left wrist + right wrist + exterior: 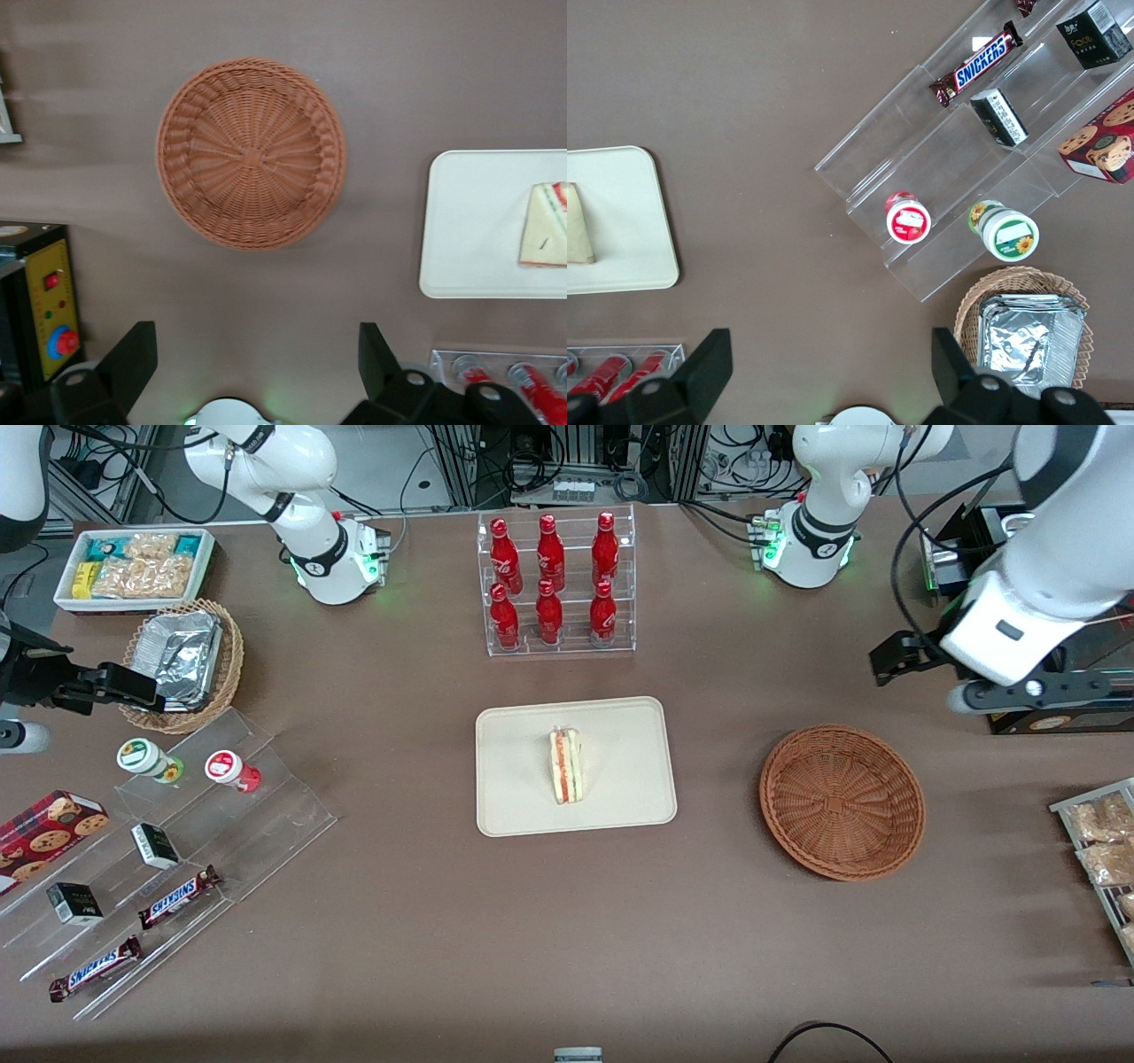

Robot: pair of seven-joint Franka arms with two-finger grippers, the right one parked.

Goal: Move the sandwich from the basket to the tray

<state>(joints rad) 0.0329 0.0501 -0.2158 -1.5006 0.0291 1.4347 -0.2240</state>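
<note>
So the sandwich [566, 765] is already sitting on the tray [514, 815], roughly mid-tray and lying flat, with nothing touching it. The basket [842, 802] is empty now, just bare wicker. Looks to me like the placing step is done and this is the retreat/park phase.

The left gripper [257, 359] is up high near the working arm's end of the table, well clear of everything. Its fingers [133, 354] are spread wide with nothing between them. In the wrist view the basket [252, 152] sits out ahead of the fingertips, roughly centred on the gap, and the tray [461, 221] with the sandwich [545, 226] is well off to one side of them.

If anything's left, I'd guess it's just pulling the arm to rest without swinging low over the tray. No regrasp needed, as far as I can tell.
</note>
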